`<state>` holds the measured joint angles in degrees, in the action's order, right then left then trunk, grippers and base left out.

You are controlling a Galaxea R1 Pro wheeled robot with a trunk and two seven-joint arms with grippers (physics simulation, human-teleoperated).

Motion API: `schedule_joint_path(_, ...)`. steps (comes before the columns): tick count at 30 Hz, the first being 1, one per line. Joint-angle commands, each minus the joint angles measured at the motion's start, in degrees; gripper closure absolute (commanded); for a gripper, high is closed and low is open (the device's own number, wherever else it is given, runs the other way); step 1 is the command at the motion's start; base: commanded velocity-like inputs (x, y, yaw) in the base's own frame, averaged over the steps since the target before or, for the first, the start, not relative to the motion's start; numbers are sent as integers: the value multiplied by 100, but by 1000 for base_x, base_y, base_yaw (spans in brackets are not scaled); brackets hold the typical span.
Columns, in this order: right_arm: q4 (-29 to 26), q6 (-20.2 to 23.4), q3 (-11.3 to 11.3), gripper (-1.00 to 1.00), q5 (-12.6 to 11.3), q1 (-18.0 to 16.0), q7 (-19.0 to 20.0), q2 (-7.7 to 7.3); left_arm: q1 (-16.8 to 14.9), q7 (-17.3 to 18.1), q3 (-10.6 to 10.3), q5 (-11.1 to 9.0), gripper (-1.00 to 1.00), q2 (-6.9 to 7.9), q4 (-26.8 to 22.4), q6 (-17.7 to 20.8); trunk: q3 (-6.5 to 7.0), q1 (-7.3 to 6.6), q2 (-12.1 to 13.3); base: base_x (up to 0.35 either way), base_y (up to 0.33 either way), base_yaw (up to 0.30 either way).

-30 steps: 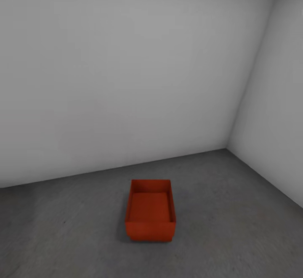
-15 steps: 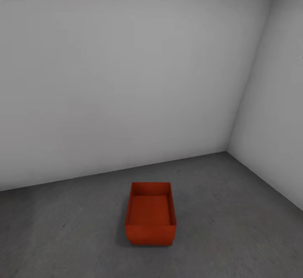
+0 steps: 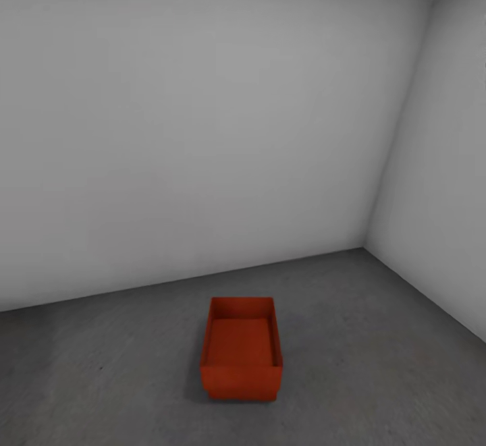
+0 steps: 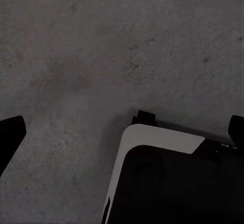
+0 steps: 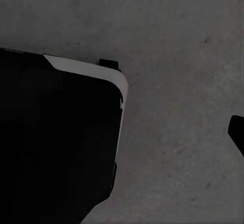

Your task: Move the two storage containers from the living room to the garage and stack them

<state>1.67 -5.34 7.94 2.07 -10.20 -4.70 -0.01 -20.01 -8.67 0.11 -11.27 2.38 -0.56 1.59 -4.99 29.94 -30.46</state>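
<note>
Bare white-grey garage walls (image 3: 202,115) | mottled dark grey concrete floor (image 3: 378,338) | one lidless orange-red plastic bin (image 3: 241,348) sits lower centre, empty | left gripper (image 4: 122,132) spread wide, grasping nothing; right gripper: cannot tell | risk: off-centre stacking could tip the second bin.

One orange-red storage container (image 3: 241,348) (lidless) on one grey floor (image 3: 378,372); two white walls (image 3: 202,129).

Your right wrist camera looks down on mottled grey concrete floor (image 5: 173,41). Black robot base (image 5: 56,142) with pale rounded corner edge beside it. Dark fingertip (image 5: 237,132) pokes in at frame edge.
</note>
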Motion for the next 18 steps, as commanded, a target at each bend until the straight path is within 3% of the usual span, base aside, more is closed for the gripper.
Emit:
schedule_joint_path(1,18,-27,32,-100,22,-9,-23,1,-4,-12,-2,-33,-100,0,-6,17,-1,2,-9,0,0,0)
schedule_joint_path(18,18,-30,28,-100,15,-9,-24,-2,-3,-12,-2,-33,-100,0,-6,17,153,2,-9,0,0,0)
